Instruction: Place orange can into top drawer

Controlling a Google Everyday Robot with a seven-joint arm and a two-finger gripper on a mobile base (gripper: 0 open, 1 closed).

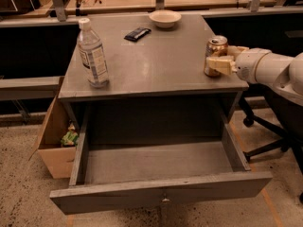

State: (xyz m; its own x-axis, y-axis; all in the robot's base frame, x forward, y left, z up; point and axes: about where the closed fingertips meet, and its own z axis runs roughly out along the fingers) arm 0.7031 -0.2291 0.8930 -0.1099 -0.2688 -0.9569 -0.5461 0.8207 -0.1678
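Observation:
The orange can stands upright near the right edge of the grey desk top. My gripper reaches in from the right at can height. It is closing on the can, with one pale finger in front of the can's lower side and the other just behind it. The top drawer is pulled fully out below the desk top, with nothing showing inside. Its small knob is at the middle of the front panel.
A clear water bottle stands at the desk's left front. A white bowl and a dark flat packet lie at the back. A brown cardboard box sits on the floor at the left, an office chair base at the right.

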